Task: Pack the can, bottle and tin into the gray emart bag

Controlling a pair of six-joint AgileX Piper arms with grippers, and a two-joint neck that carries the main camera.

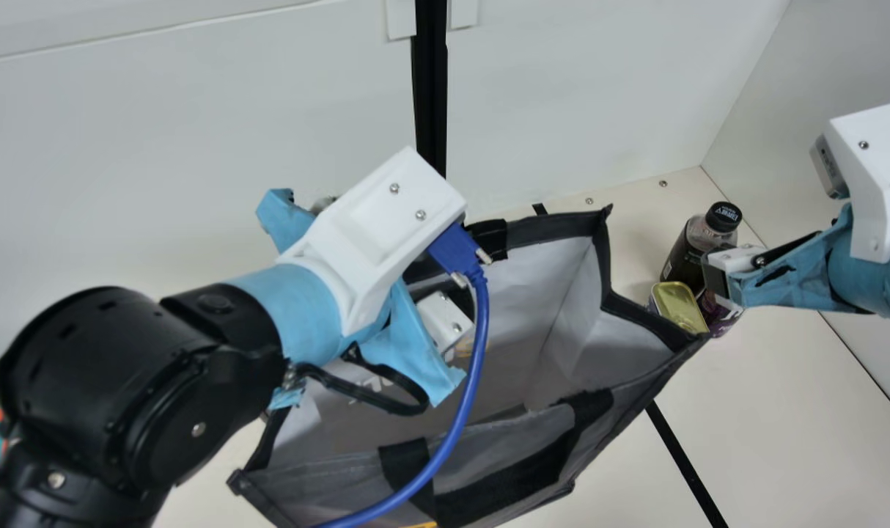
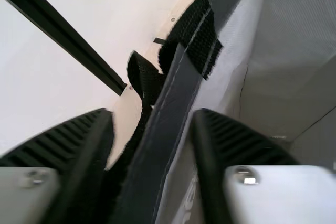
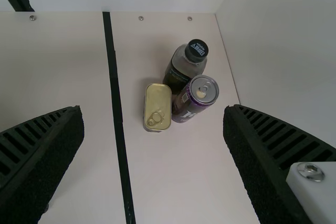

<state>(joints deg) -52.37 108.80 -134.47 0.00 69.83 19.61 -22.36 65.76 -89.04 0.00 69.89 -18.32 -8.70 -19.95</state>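
At the bag's two o'clock, picking the can needs the spread right gripper lowered, parted left gripper astride the rim.

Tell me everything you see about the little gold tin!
The tin has rounded corners and a shiny gold, metal-looking lid. A pull ring sits near one end, and the lid looks closed. It lies flat, lid up, on the cream table, outside the gray bag, next to the bottle and the can. I can't tell whether it touches them.
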